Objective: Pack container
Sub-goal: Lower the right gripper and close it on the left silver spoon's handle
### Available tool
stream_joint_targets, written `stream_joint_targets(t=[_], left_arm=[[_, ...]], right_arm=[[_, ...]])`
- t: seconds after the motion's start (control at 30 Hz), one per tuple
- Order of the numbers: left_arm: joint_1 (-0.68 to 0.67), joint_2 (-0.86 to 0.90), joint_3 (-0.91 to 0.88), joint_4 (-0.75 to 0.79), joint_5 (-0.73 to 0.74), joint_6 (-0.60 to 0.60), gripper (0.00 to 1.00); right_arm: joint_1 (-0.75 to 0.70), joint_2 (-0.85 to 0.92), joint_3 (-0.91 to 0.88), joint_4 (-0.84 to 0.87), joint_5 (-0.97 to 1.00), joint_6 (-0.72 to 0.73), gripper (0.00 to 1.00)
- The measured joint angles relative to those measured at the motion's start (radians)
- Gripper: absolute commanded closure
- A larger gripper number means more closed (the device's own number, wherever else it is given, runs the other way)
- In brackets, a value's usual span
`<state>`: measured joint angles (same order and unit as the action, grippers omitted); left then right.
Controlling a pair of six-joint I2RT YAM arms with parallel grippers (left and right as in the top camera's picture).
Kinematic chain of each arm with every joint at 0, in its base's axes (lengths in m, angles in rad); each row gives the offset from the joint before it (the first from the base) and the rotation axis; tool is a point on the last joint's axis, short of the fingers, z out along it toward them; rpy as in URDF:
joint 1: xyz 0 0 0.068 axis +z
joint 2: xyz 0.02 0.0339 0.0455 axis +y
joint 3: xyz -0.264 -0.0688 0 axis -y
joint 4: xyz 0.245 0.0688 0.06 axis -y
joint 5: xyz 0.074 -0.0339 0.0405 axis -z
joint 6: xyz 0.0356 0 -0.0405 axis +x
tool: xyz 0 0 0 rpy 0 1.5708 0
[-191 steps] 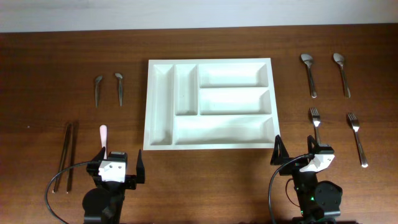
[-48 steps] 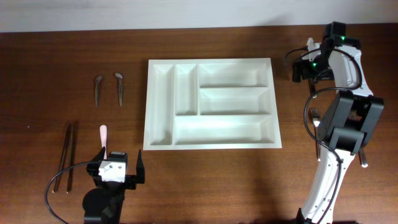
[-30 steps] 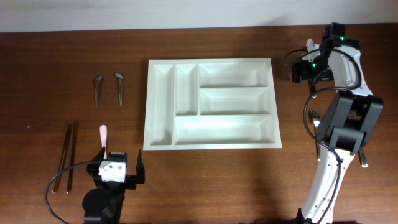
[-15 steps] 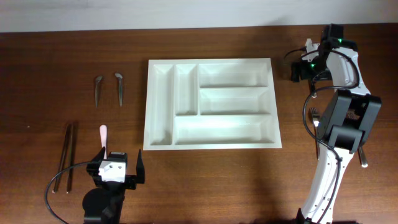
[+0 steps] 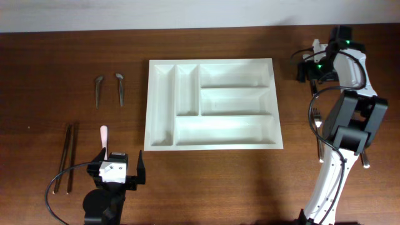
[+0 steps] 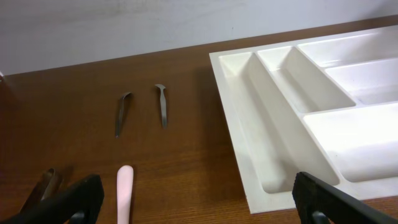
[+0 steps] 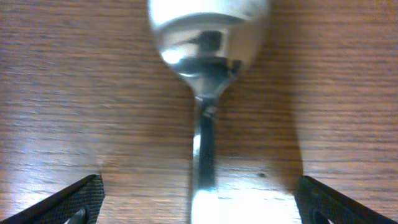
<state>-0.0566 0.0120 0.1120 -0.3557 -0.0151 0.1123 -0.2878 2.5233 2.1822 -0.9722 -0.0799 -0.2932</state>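
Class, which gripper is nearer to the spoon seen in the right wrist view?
Right. The right gripper hangs over the spoon, open jaws either side of its handle. The left gripper sits far off, on the other side of the white tray.

The container (image 5: 200, 94) is smooth glossy plastic, the table (image 5: 50, 56) grained wood, the spoon (image 7: 208, 37) mirror-polished metal.

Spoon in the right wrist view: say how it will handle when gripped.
The spoon looks like polished metal, so probably stiff and slippery. Its thin handle lies low on the table, so pinching may be fiddly; the rounded bowl might rock.
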Motion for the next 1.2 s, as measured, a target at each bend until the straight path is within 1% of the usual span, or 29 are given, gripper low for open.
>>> stream_joint_targets(t=[0.3,0.33,0.37,0.43,0.6,0.73,0.8,1.0,1.07,1.2], left_arm=[[0.000,0.000,0.000,0.000,0.000,0.000,0.01],[0.000,0.000,0.000,0.000,0.000,0.000,0.01],[0.000,0.000,0.000,0.000,0.000,0.000,0.01],[0.000,0.000,0.000,0.000,0.000,0.000,0.01],[0.000,0.000,0.000,0.000,0.000,0.000,0.01],[0.000,0.000,0.000,0.000,0.000,0.000,0.01],[0.000,0.000,0.000,0.000,0.000,0.000,0.01],[0.000,0.000,0.000,0.000,0.000,0.000,0.01],[0.000,0.000,0.000,0.000,0.000,0.000,0.01],[0.000,0.000,0.000,0.000,0.000,0.000,0.01]], right_arm=[[-0.012,0.000,0.000,-0.004,-0.010,-0.003,0.02],[-0.011,0.000,0.000,-0.004,-0.008,-0.003,0.05],[-0.011,0.000,0.000,-0.006,-0.007,-0.006,0.15],[-0.010,0.000,0.000,-0.010,-0.008,-0.005,0.29],[-0.009,0.000,0.001,-0.016,-0.007,-0.011,0.46],[-0.008,0.000,0.001,-0.017,-0.007,-0.013,0.64],[-0.008,0.000,0.001,-0.017,-0.007,-0.012,0.70],[-0.007,0.000,0.001,-0.018,-0.008,-0.008,0.84],[-0.006,0.000,0.001,-0.018,-0.008,-0.008,0.91],[-0.006,0.000,0.001,-0.018,-0.008,-0.006,0.96]])
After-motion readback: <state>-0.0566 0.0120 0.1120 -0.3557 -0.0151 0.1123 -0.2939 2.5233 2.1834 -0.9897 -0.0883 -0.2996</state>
